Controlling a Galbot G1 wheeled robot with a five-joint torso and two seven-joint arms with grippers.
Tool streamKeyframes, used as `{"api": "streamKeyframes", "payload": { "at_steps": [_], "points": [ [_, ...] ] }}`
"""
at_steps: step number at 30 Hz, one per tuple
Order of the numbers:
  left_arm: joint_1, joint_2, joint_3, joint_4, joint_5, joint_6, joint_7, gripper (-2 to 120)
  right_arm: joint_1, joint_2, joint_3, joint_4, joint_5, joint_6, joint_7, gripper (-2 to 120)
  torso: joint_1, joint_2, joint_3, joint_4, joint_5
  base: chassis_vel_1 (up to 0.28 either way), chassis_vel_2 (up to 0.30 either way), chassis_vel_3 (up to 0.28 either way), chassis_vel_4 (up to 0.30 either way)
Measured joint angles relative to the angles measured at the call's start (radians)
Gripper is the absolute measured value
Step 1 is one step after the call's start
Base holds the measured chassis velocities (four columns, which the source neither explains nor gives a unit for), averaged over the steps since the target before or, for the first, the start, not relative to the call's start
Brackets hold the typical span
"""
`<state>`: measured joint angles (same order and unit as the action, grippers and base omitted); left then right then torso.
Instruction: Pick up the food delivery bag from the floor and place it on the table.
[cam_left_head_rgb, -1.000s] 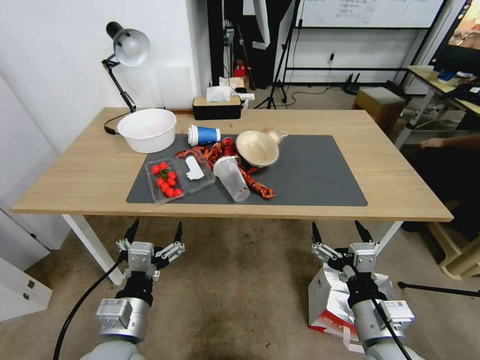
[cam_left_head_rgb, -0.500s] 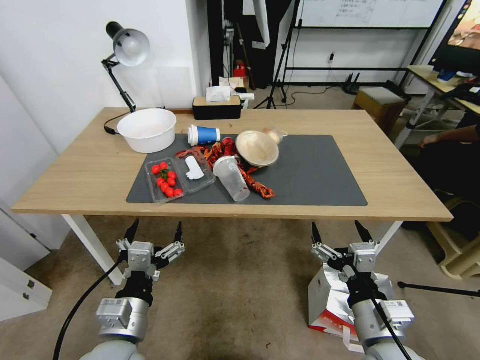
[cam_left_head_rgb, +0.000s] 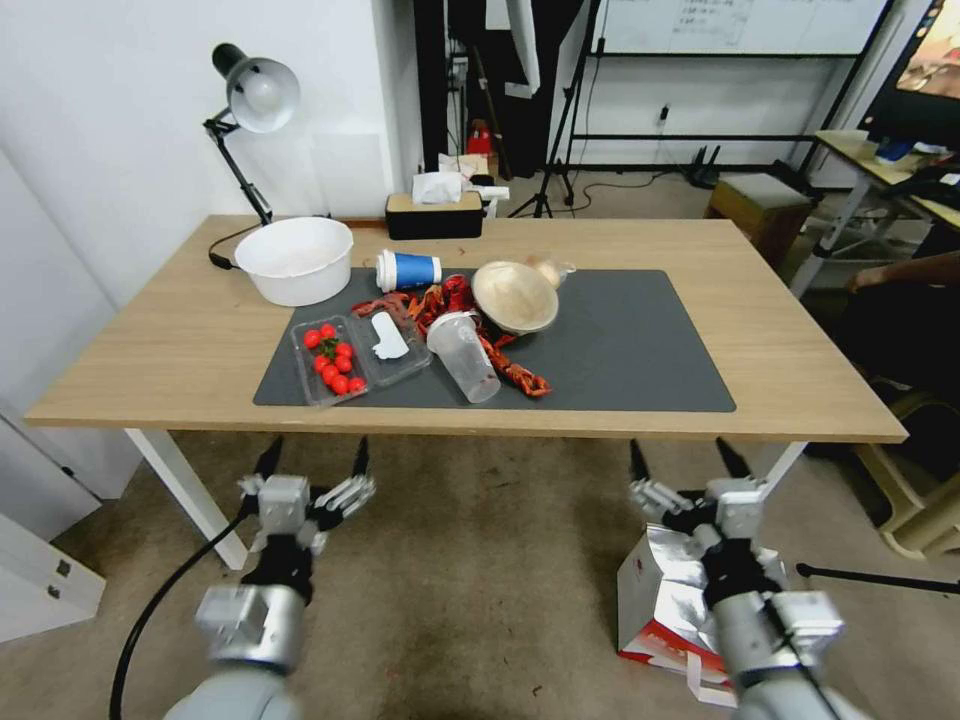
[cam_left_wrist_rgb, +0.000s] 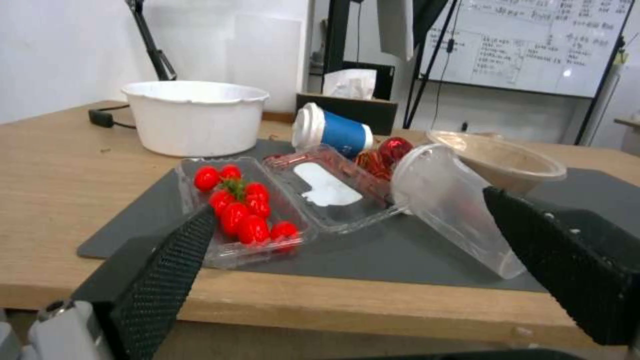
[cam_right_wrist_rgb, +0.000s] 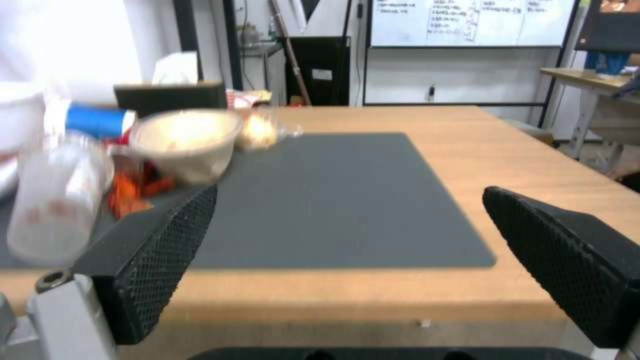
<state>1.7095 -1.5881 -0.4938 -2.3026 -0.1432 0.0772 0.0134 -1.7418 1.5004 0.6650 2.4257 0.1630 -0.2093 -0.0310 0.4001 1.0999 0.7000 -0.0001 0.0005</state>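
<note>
1. The food delivery bag (cam_left_head_rgb: 665, 600) stands on the floor (cam_left_head_rgb: 480, 580), low on the robot's right, partly behind the right arm.
2. The right end effector (cam_left_head_rgb: 690, 462) is above the bag, in front of the worktop (cam_left_head_rgb: 800, 350) edge; its fingers are wide apart and hold nothing.
3. The left end effector (cam_left_head_rgb: 313, 458) is at the same height on the left, also wide open and empty.
4. On the grey mat (cam_left_head_rgb: 630, 350) lie a box of tomatoes (cam_left_head_rgb: 330, 362), a clear cup (cam_left_head_rgb: 465, 357) and a blue cup (cam_left_head_rgb: 408, 270).
5. Farther back stands a white bowl (cam_left_head_rgb: 294, 259).

White bowl (cam_left_head_rgb: 295, 258), blue cup (cam_left_head_rgb: 408, 270), tomato tray (cam_left_head_rgb: 329, 362), desk lamp (cam_left_head_rgb: 252, 105).
</note>
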Motion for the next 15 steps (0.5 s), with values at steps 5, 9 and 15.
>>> {"api": "streamKeyframes", "payload": {
  "at_steps": [5,9,15],
  "points": [
    [-0.003,0.005,-0.006,0.013,-0.004,-0.018,0.004,100,0.011,-0.002,0.001,-0.003,0.036,0.017,-0.015,100,0.0,0.0,0.0,0.0002,-0.0002,0.0,0.0,0.0,0.0],
    [-0.002,0.012,-0.017,0.029,0.003,-0.045,0.016,100,0.012,-0.004,-0.004,-0.012,0.038,0.03,-0.016,100,0.0,0.0,0.0,0.0001,-0.0004,0.0,0.0,0.0,0.0],
    [-0.001,0.015,-0.028,0.04,0.015,-0.059,0.018,100,0.012,-0.01,-0.004,-0.019,0.038,0.039,-0.017,100,0.0,0.0,0.0,0.0001,-0.0006,0.0,0.0,0.0,0.0]
  ]
}}
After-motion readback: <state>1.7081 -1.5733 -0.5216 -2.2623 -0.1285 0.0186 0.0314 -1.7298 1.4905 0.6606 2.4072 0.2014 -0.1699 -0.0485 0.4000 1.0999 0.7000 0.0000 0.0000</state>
